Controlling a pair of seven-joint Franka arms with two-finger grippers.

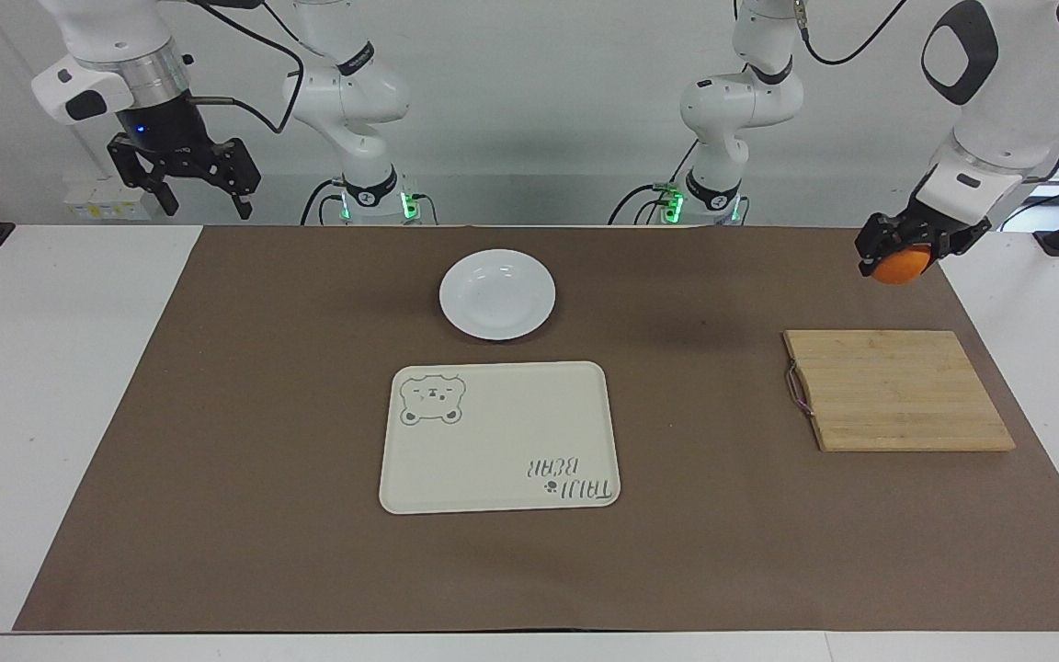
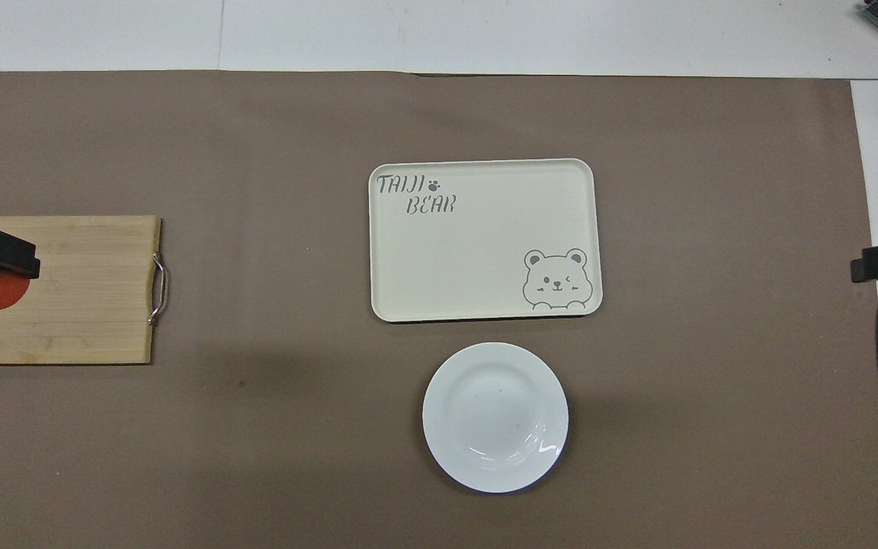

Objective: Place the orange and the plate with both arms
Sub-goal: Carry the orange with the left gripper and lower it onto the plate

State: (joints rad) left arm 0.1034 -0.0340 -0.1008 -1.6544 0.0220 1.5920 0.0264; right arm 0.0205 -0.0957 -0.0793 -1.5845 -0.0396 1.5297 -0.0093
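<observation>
i have the left gripper (image 1: 899, 255) clenched on the orange (image 1: 900, 266), held high in the air over the wooden cutting board (image 1: 897, 390) at the left arm's end of the table, so the fruit clears the board for carrying. the plate (image 1: 497, 294) sits on the brown mat (image 1: 217, 441), nearer to the robots than the cream bear tray (image 1: 498, 436) and just beside it; i judge the tray is where both should go. the right gripper (image 1: 185, 180) waits with its fingers spread, raised over the right arm's end, probably kept free for the plate.
</observation>
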